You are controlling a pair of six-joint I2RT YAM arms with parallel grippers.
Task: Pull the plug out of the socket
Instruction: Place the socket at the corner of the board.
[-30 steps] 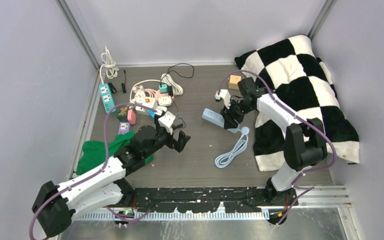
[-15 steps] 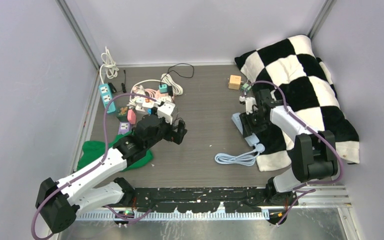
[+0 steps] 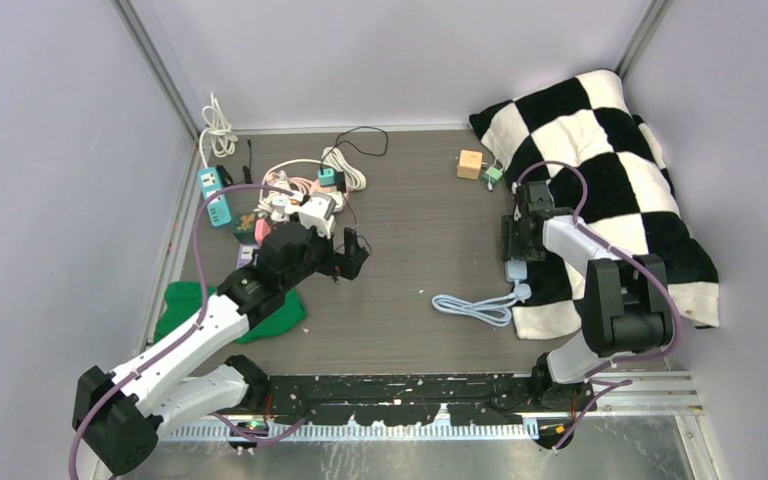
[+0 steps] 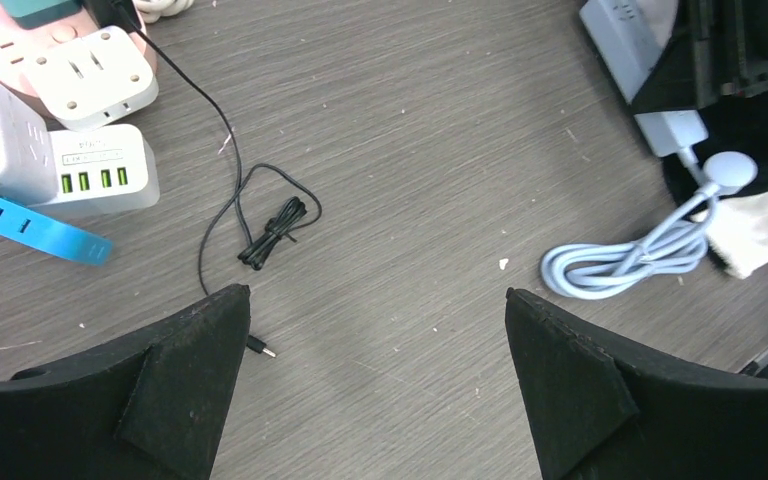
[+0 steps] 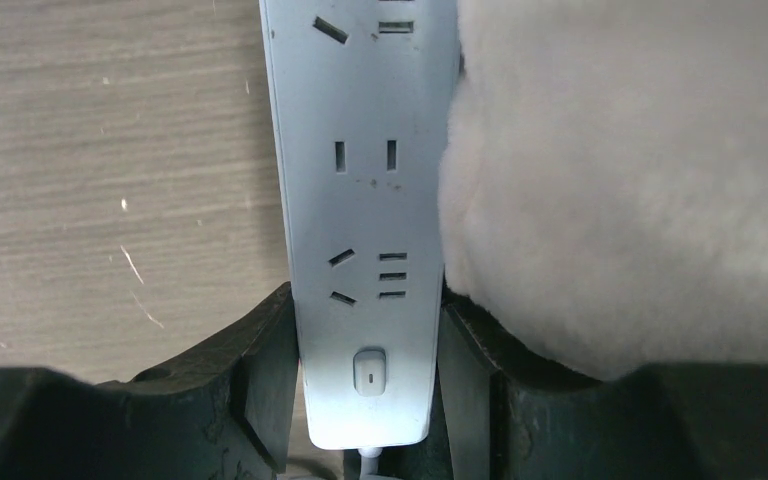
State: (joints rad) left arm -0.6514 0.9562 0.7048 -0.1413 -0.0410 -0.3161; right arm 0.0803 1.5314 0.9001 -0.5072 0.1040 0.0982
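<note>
right claw (image 5: 367, 345) dragged power strip (image 5: 360, 200) against blanket (image 5: 620, 180)

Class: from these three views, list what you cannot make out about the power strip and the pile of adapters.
Right wrist view: the power strip is cut off by the top edge, and the blanket hides its right side.
Top view: the right gripper covers most of the strip, so no plug can be checked there.
Top view: the adapter pile is too small to tell which plugs are seated.
</note>
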